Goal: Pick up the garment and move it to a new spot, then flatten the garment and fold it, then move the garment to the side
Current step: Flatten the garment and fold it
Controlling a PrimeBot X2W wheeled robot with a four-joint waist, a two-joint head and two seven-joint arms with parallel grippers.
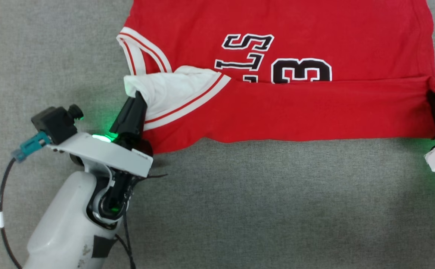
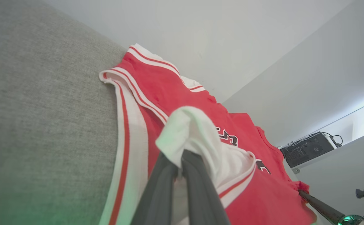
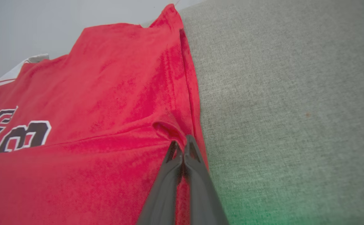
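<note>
Nearest the robot, the left gripper is clamped tight on the bunched white sleeve at 9 o'clock. The right gripper is pinched closed on the red hem corner at 3. Between them, the red jersey shirt with black lettering stretches 9-to-3 across the grey woven surface, and its unfolded body lies toward 12 from both grippers equally.

One garment, one grey surface, and two tools: the left tool and the right tool.
</note>
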